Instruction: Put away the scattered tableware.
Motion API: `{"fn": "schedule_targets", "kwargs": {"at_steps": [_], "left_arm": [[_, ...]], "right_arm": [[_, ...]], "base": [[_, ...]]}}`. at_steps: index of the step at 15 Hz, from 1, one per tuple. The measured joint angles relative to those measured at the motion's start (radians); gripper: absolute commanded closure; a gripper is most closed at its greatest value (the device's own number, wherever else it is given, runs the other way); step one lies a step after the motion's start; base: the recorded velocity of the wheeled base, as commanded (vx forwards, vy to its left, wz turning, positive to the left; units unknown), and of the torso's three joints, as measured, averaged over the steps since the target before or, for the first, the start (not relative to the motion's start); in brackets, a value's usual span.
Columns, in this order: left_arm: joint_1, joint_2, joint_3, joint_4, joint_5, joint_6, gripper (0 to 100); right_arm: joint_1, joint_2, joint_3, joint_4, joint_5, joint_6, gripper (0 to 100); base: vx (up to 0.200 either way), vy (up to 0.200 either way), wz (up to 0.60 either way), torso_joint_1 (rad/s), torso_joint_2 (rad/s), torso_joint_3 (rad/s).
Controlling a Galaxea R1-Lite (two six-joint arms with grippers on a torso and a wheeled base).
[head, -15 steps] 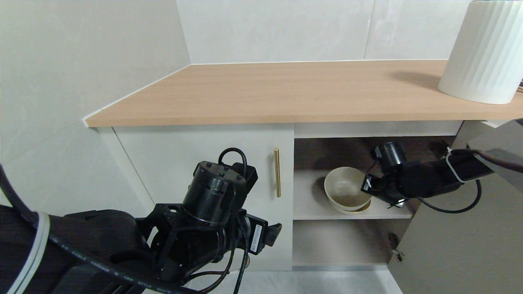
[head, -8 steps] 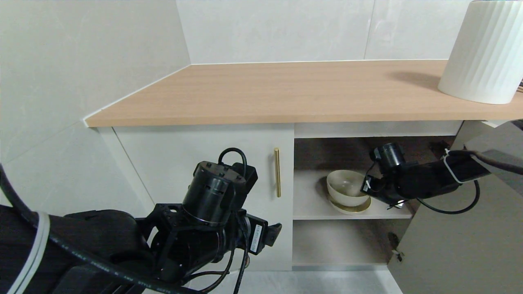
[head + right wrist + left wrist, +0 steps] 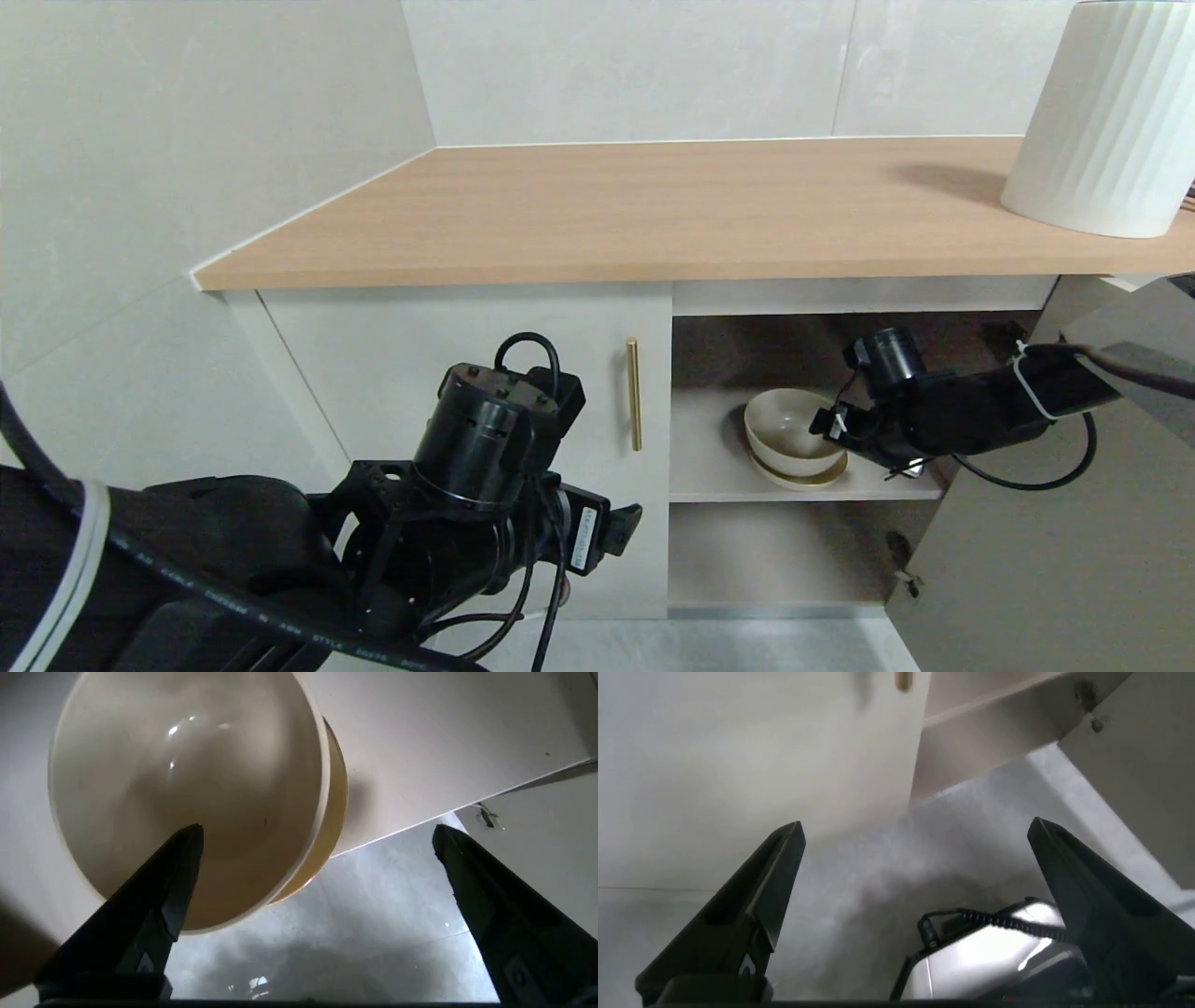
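A glossy cream ceramic bowl (image 3: 789, 431) sits upright, mouth up, nested in a shallower yellow-rimmed dish (image 3: 823, 479). The two are stacked on the white cupboard shelf (image 3: 705, 471), near its front edge. The bowl sits off-centre in the dish, so the yellow rim shows along one side only.

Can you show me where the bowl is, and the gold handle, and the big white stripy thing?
bowl (image 3: 789, 431): head view, on its inner hollow.
gold handle (image 3: 633, 394): head view, on the middle of the bar.
big white stripy thing (image 3: 1106, 121): head view, on its ribbed side.
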Motion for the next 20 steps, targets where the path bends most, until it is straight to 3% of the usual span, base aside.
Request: {"fn": "schedule_targets", "kwargs": {"at_steps": [2, 5, 10, 13, 16, 20], "left_arm": [[0.016, -0.024, -0.004, 0.0, 0.001, -0.026, 0], [0.059, -0.096, -0.002, 0.01, 0.0, -0.039, 0], [0.098, -0.292, 0.137, 0.057, -0.008, -0.072, 0], [0.103, -0.408, 0.21, 0.108, -0.024, -0.118, 0], [0.121, -0.462, 0.229, 0.129, -0.03, -0.119, 0], [0.124, -0.464, 0.236, 0.132, -0.029, -0.118, 0]], "right_arm": [[0.006, -0.022, 0.035, 0.003, 0.007, -0.002, 0], [0.027, -0.107, 0.109, 0.01, 0.041, -0.02, 0], [0.12, -0.394, 0.332, 0.102, 0.103, -0.107, 0], [0.215, -0.559, 0.481, 0.129, 0.106, -0.151, 0], [0.292, -0.668, 0.576, 0.132, 0.069, -0.161, 0], [0.309, -0.735, 0.586, 0.135, 0.058, -0.164, 0]], "base": [[0.0, 0.0, 0.0, 0.0, 0.0, 0.0], [0.0, 0.0, 0.0, 0.0, 0.0, 0.0], [0.0, 0.0, 0.0, 0.0, 0.0, 0.0], [0.0, 0.0, 0.0, 0.0, 0.0, 0.0], [0.0, 0.0, 0.0, 0.0, 0.0, 0.0], [-0.05, 0.0, 0.0, -0.002, 0.0, 0.001]]}}
